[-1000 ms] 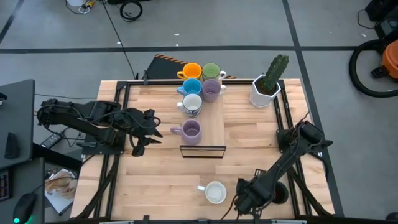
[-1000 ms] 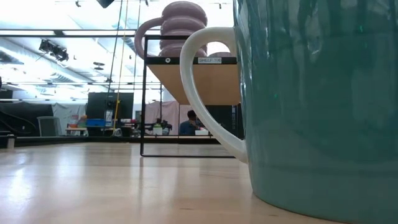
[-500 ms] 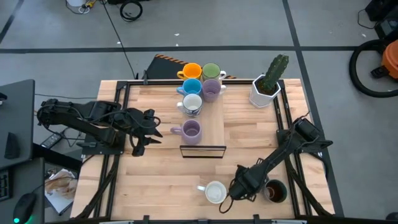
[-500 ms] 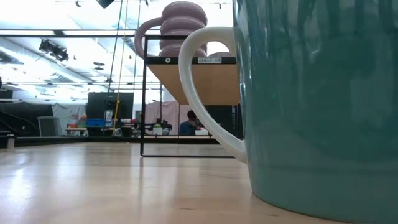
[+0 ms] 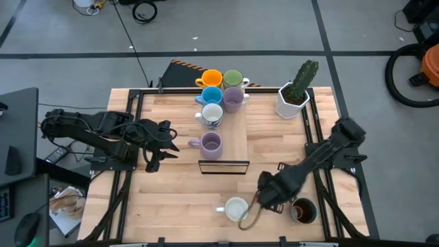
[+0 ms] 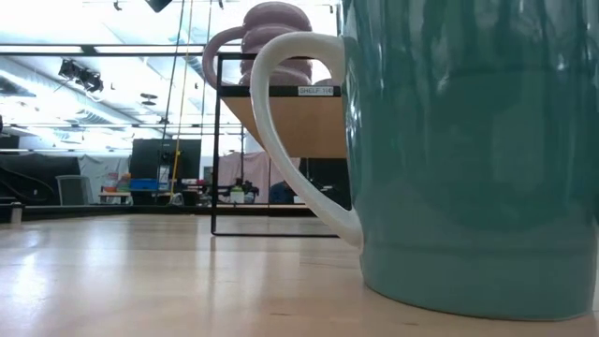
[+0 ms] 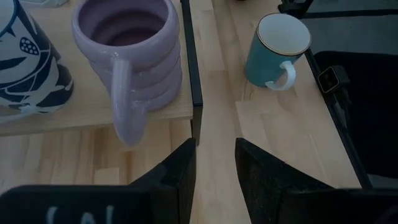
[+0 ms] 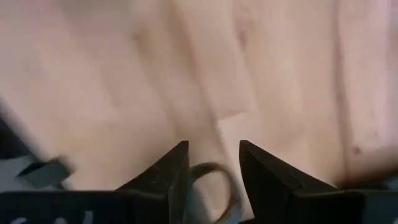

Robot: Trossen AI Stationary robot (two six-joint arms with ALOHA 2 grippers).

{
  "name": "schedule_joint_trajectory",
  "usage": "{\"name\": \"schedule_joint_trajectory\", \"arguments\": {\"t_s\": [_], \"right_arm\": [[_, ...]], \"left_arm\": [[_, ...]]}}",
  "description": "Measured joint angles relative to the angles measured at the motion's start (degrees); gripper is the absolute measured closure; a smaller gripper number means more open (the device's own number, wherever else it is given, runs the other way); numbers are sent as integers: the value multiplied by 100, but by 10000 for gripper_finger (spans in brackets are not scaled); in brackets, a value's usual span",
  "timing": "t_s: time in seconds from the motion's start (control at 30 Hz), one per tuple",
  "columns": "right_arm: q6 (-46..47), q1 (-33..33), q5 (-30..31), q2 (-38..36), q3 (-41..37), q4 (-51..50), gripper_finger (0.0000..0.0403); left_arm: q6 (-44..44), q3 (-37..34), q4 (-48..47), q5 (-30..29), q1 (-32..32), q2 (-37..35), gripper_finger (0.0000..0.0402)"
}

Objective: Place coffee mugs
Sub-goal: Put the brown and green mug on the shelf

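A teal mug with a white inside (image 5: 236, 209) stands near the table's near edge, its handle (image 6: 290, 131) pointing left. It fills the right part of the low view (image 6: 468, 150). My right gripper (image 5: 259, 204) (image 8: 213, 149) is open, raised, to that mug's right. The dark mug with a brown inside (image 5: 300, 211) stands to its right. The orange (image 5: 211, 78), green (image 5: 232, 77), blue (image 5: 211, 95), purple (image 5: 233, 99), patterned white (image 5: 211, 114) and ribbed purple (image 5: 210, 143) mugs stand on a low shelf. My left gripper (image 5: 171, 144) (image 7: 214, 149) waits open, left of the ribbed purple mug (image 7: 127, 56). My right gripper is clear of the teal mug's right wall (image 5: 248, 209). The right wrist view is blurred and shows only a thin curved loop (image 8: 214, 180) between the fingers.
The low wooden shelf has a black frame (image 5: 223, 167) at its near end. A white faceted planter with a cactus (image 5: 293, 96) stands at the far right. Bare wood lies between the shelf and the near edge. People and equipment show in the room beyond.
My right gripper has moved from beside the dark mug toward the table's far side, uncovering that mug and ending raised, to the right of the teal mug. The teal mug has shifted slightly toward the table's left.
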Motion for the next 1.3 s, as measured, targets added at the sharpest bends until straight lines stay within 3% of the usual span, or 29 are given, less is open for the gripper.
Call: {"name": "schedule_joint_trajectory", "arguments": {"t_s": [0.2,0.4,0.73,0.97,1.3], "right_arm": [[784,627,-314,-485,0,-213,257],[1301,1251,-778,-429,62,108,257],[1864,2296,-343,146,883,-205,257],[577,2981,-371,445,809,-404,257],[-568,3180,-82,766,798,-885,257]], "left_arm": [[4,0,2,0,0,0,285],[5,0,4,0,2,0,285],[-38,0,5,0,2,0,285],[-89,-2,7,0,2,0,285],[-157,0,7,-1,2,0,285]]}}
